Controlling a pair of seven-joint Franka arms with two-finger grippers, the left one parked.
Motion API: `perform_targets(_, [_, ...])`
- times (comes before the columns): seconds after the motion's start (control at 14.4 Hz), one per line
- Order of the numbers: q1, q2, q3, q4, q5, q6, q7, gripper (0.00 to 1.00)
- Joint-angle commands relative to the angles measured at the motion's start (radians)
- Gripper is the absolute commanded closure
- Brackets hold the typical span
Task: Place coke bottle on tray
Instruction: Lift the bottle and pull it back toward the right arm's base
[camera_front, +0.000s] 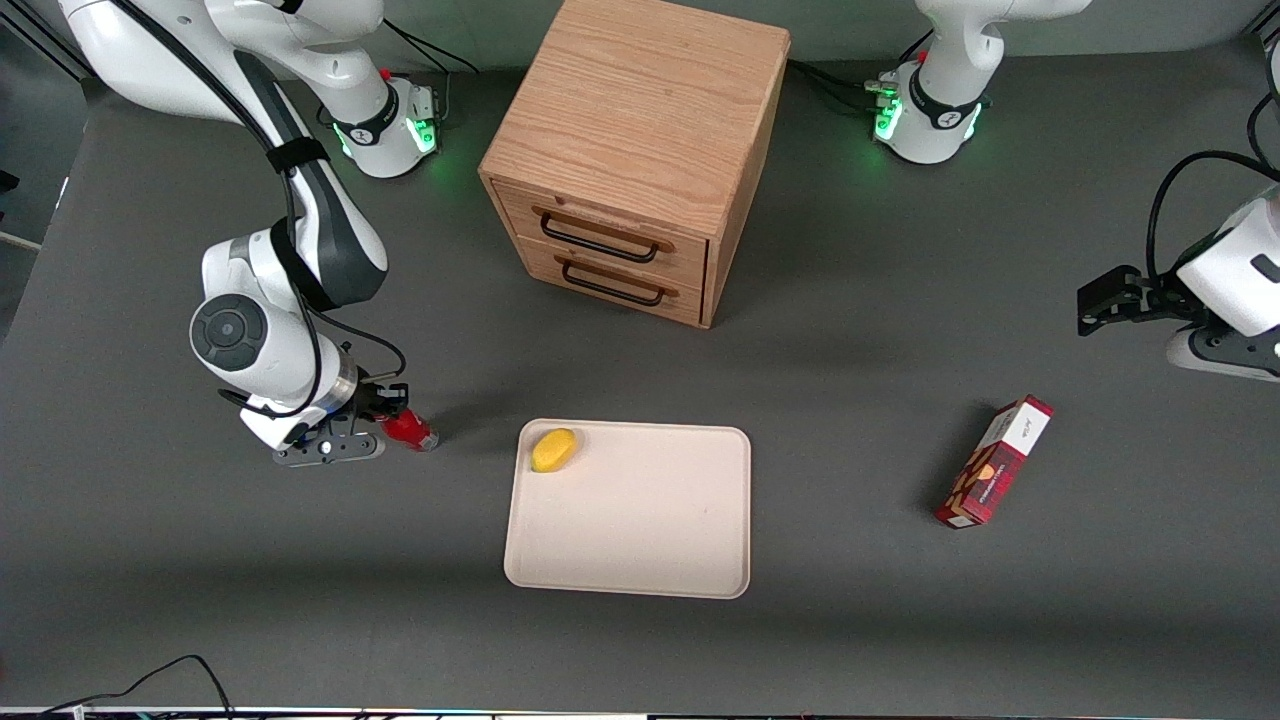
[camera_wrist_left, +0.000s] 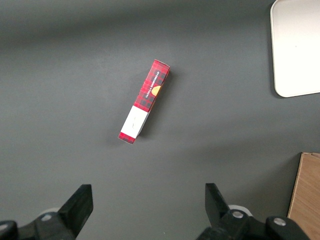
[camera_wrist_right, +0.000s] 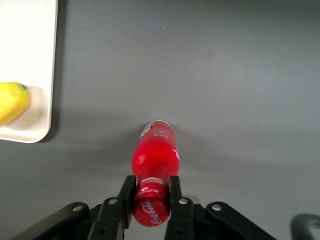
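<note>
The coke bottle (camera_front: 410, 428) (camera_wrist_right: 155, 152) is small and red, with a red cap and a silvery base. It is upright, its base low near the grey table. My right gripper (camera_front: 385, 412) (camera_wrist_right: 152, 187) is shut on the bottle's neck just under the cap, one finger on each side. The tray (camera_front: 630, 520) (camera_wrist_right: 25, 60), cream-beige with a low rim, lies flat on the table beside the bottle, toward the parked arm's end. A yellow fruit (camera_front: 553, 449) (camera_wrist_right: 11, 101) rests in the tray corner closest to the bottle.
A wooden drawer cabinet (camera_front: 630, 160) with two black handles stands farther from the front camera than the tray. A red patterned carton box (camera_front: 993, 462) (camera_wrist_left: 144, 101) lies toward the parked arm's end of the table.
</note>
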Motion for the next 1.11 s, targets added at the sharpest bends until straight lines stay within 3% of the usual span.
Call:
perform_targets(0.0, [-0.012, -0.065, 0.000, 0.044, -0.013, -0.100, -0.041, 1.00])
perform_targets(0.56, [-0.042, -0.116, -0.004, 0.483, 0.019, -0.680, -0.110, 1.00])
perform_targets(0.77, [-0.056, -0.116, -0.004, 0.592, 0.033, -0.782, -0.130, 1.00])
perform_targets(1.04, [-0.044, -0.113, -0.001, 0.598, 0.080, -0.782, -0.110, 1.00])
